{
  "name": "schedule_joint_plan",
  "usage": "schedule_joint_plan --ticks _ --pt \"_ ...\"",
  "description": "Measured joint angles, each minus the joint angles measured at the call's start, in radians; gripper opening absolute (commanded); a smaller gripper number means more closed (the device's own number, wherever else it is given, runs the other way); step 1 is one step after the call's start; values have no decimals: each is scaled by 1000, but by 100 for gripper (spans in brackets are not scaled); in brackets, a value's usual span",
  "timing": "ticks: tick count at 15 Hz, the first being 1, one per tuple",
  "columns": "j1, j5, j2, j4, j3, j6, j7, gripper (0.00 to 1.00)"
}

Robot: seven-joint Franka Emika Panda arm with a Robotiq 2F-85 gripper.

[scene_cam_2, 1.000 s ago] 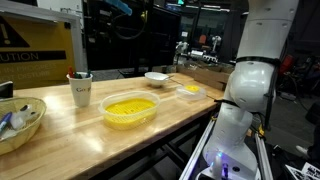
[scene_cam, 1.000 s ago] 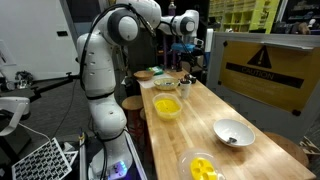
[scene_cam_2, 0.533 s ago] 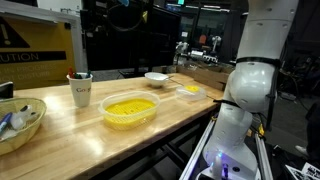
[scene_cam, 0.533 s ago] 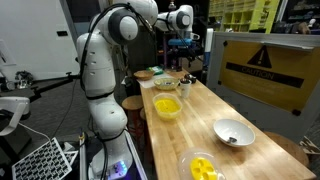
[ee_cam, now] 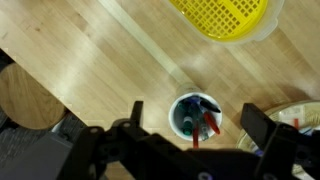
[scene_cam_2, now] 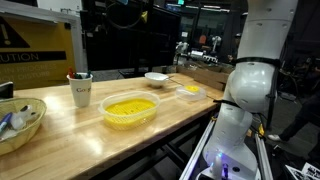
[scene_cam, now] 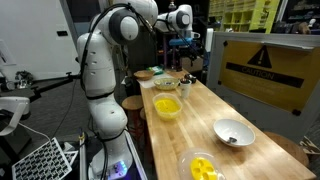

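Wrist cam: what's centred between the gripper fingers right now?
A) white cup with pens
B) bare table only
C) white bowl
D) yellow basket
A: in the wrist view the white cup lies between the two sides of the gripper, whose jaws stand wide apart, while the yellow basket sits off at the top edge of the picture.

From my wrist view the cup (ee_cam: pixel 196 115) stands on the table (ee_cam: pixel 90 60) directly under the gripper (ee_cam: pixel 195 128), between its spread fingers, with the mesh bowl (ee_cam: pixel 222 15) just beyond; in an exterior view a small bowl (scene_cam_2: pixel 156 77) sits farther along
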Motion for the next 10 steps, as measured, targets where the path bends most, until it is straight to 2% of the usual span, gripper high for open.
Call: schedule_joint_plan --ticks 6,10 --pt "-20 26 -3 -23 -15 163 174 100" --pt "-25 103 -4 -74 -17 271 259 100"
